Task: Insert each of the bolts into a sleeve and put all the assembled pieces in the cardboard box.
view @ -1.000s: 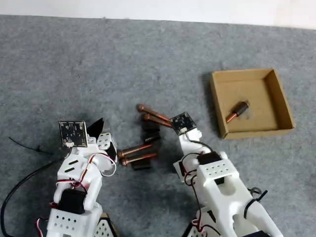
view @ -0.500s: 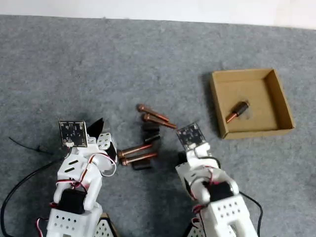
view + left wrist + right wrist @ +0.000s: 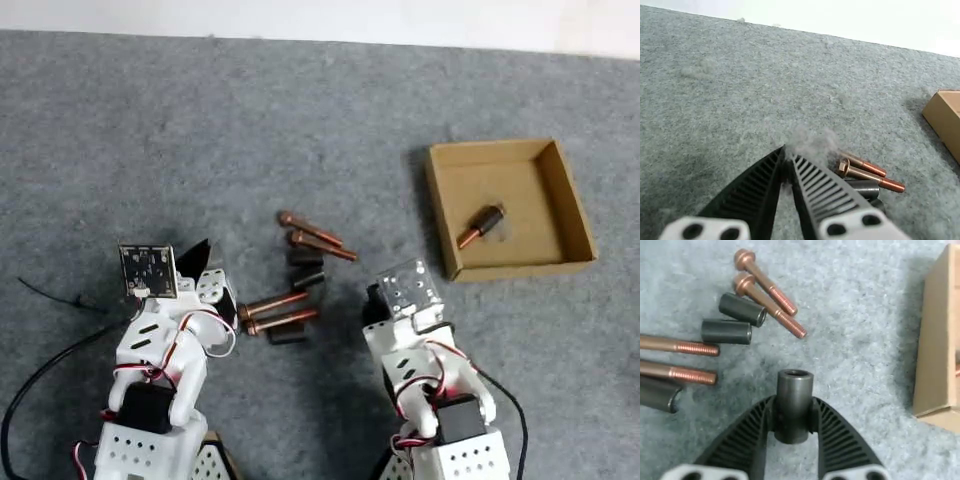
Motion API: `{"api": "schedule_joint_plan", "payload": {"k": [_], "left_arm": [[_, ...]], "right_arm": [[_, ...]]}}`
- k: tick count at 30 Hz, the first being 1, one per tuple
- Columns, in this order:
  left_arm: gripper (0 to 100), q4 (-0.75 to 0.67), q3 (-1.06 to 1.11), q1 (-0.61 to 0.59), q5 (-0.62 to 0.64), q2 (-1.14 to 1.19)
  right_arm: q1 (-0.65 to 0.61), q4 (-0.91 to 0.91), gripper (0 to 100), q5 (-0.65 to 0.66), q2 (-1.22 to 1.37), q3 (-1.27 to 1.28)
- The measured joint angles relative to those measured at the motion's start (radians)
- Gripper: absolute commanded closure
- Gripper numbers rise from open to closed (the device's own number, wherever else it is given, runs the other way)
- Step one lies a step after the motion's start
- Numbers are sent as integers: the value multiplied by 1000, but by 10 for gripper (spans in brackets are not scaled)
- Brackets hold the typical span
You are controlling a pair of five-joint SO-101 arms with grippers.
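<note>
Pulls back with the right hand (image 3: pixel 793 404) clamped on a sleeve (image 3: pixel 795 385), leaving the loose bolts (image 3: pixel 772 309) just ahead of it. Keeps the left hand (image 3: pixel 786 157) pinched together, empty. Likely means pushing a bolt in next.

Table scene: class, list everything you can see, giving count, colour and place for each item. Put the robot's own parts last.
bolts: four, copper, loose on the mat between the arms, in two pairs
sleeves: three, black, lying among the bolts
held sleeve: one, dark grey, in the right gripper
assembled piece: one, black and copper, inside the cardboard box
cardboard box: one, brown, far right of the mat
mat: one, grey, under everything
left gripper: black, shut, empty
right gripper: black, shut on the held sleeve
</note>
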Motion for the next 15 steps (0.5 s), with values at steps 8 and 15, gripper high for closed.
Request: {"api": "schedule_joint_plan", "payload": {"k": [8, 15], "left_arm": [[994, 0, 0, 0, 0, 0], [993, 8, 0, 17, 2, 0]], "right_arm": [[78, 0, 994, -57, -5, 0], [80, 0, 994, -58, -5, 0]]}}
